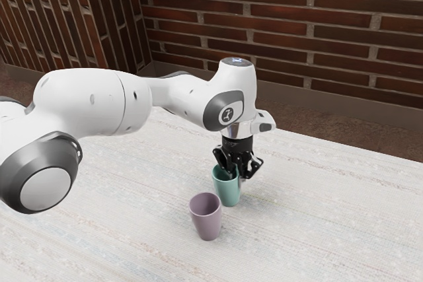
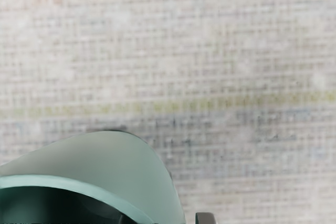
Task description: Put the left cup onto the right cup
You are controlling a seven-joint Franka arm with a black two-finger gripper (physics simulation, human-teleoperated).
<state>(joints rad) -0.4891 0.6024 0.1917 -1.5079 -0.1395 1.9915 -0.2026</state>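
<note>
A green cup stands upright on the table, with a purple cup just in front of it, toward the exterior view's left. My gripper points straight down at the green cup's rim, on the rim's right side in the exterior view. Its fingers straddle the cup wall, one inside and one outside. In the wrist view the green cup sits right under my hand, and a grey fingertip shows a small gap away from its outer wall. The gripper is open.
The table has a pale woven cloth surface that stretches wide to the exterior view's right and front. A brick wall stands behind the table's far edge.
</note>
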